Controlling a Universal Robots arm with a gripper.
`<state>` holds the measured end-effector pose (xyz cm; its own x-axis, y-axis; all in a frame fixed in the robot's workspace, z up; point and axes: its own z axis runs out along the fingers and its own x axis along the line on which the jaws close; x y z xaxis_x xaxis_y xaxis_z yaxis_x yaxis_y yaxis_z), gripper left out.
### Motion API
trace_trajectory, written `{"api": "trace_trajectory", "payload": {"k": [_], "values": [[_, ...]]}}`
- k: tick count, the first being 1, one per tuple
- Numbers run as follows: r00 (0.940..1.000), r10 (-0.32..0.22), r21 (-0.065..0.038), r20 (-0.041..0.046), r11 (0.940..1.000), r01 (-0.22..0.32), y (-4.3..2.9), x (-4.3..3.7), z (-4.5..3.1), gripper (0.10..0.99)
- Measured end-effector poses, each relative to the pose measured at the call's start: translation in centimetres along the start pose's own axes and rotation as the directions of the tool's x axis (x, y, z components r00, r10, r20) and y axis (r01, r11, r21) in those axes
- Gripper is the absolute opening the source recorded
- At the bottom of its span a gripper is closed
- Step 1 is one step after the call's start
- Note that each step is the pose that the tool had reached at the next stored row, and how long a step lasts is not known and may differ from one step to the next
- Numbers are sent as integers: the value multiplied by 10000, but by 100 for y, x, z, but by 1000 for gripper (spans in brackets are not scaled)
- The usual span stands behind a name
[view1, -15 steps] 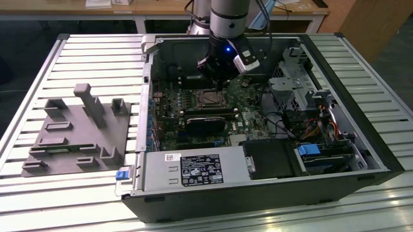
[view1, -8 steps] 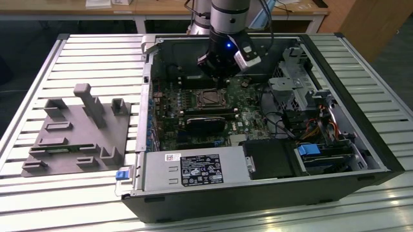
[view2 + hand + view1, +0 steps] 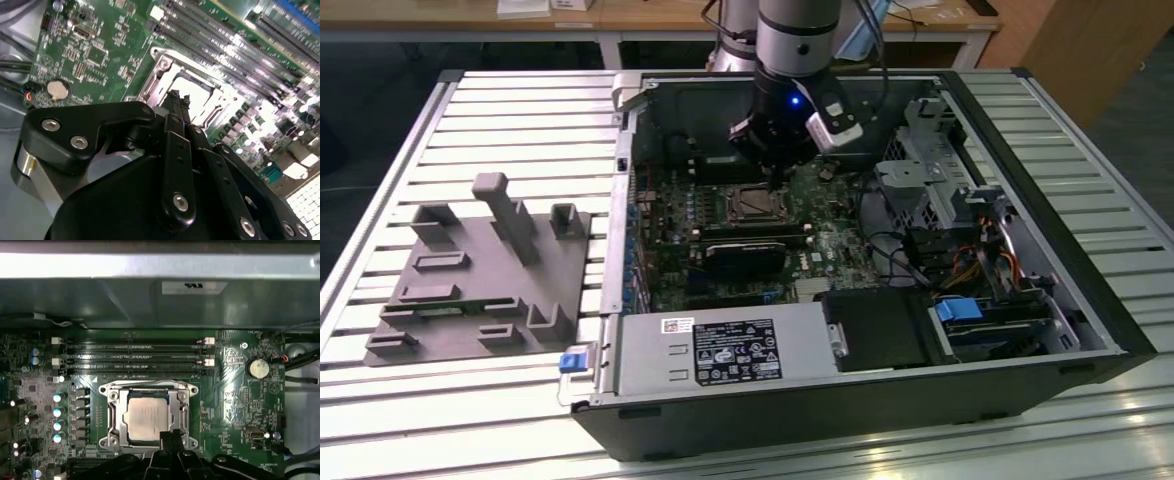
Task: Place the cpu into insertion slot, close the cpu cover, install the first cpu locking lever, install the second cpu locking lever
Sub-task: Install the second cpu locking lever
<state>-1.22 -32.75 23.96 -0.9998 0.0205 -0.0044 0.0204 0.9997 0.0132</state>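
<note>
The cpu [image 3: 147, 416], a dull silver square chip, lies in the insertion slot [image 3: 754, 205] on the green motherboard. Over it lies the cpu cover [image 3: 150, 389], a silvery metal frame that is down flat, with the chip showing through its cut-out. My gripper [image 3: 170, 436] is shut with nothing in it. Its thin black fingertips [image 3: 175, 102] hang just above one edge of the socket frame, at the side away from the memory slots. In the exterior view the gripper [image 3: 774, 172] sits low inside the open computer case, at the socket's far side. I cannot make out the locking levers' positions.
Long memory slots [image 3: 135, 357] run beside the socket and a coin cell [image 3: 257, 368] sits past them. A black card [image 3: 747, 258], the power supply [image 3: 720, 350] and the drive cage [image 3: 934, 180] crowd the case. A grey fixture [image 3: 480, 270] stands at the exterior view's left.
</note>
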Motion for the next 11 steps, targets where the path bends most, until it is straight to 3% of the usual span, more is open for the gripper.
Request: {"api": "trace_trajectory", "payload": {"k": [3, 11], "values": [[10000, 6, -392, -8, 9992, -6, -15, 0, 1, 118], [10000, -18, -431, -31, 9991, 16, -141, -1, 34, 118]]}}
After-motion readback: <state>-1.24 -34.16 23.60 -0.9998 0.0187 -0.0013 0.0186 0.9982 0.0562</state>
